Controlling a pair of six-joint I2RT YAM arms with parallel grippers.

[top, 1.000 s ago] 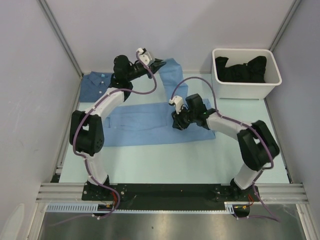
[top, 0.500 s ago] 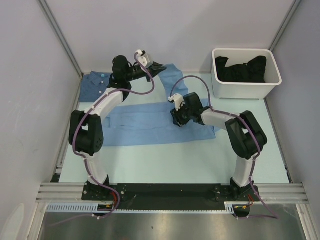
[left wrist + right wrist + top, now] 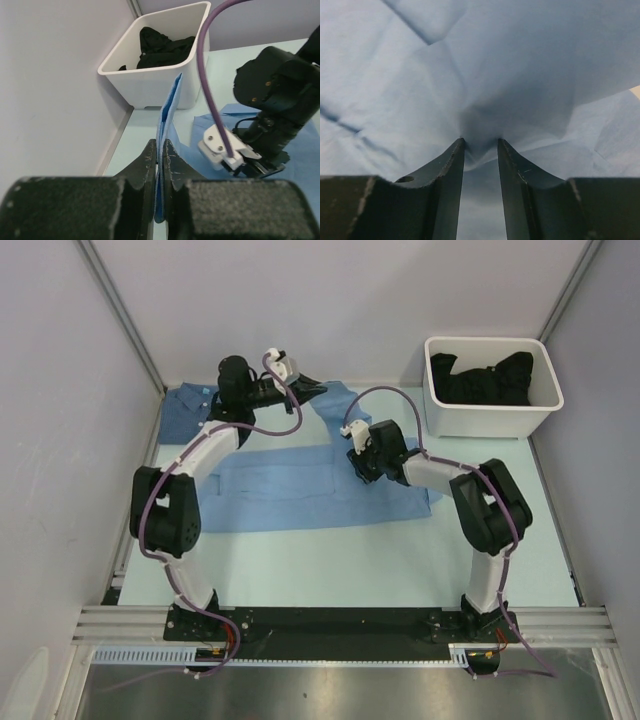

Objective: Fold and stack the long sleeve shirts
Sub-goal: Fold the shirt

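The light sky-blue shirt (image 3: 300, 490) lies spread on the table's middle, with one part lifted toward the back. My left gripper (image 3: 312, 387) is shut on that lifted edge; in the left wrist view the folded blue cloth (image 3: 167, 107) stands up between the shut fingers (image 3: 149, 160). My right gripper (image 3: 360, 466) points down into the shirt's right part; in the right wrist view its narrowly parted fingertips (image 3: 457, 150) are open over a bunched fold of light-blue cloth (image 3: 480, 135). The darker denim-blue shirt (image 3: 190, 408) lies at the back left, partly behind my left arm.
A white bin (image 3: 492, 410) holding black clothes stands at the back right; it also shows in the left wrist view (image 3: 155, 75). Grey walls close in the table on the left, back and right. My right wrist (image 3: 275, 100) is close to my left gripper.
My right gripper has moved away from me and slightly right across the light-blue shirt. My left gripper has shifted a little toward me with the cloth edge still in it.
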